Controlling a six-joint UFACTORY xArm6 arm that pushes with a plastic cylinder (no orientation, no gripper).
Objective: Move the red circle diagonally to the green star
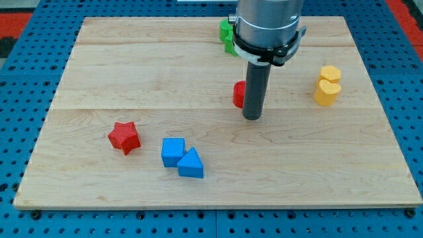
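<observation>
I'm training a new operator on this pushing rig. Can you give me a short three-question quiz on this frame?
1. True or false: my tip sits at the red circle's right side, seen in the view.
2. Which blocks touch each other near the view's bottom? A) red star and blue cube B) blue cube and blue triangle C) the yellow blocks and the red circle
3. Fill in: the green star is partly hidden by the ____.

Key: 1 true; 2 B; 3 arm.
</observation>
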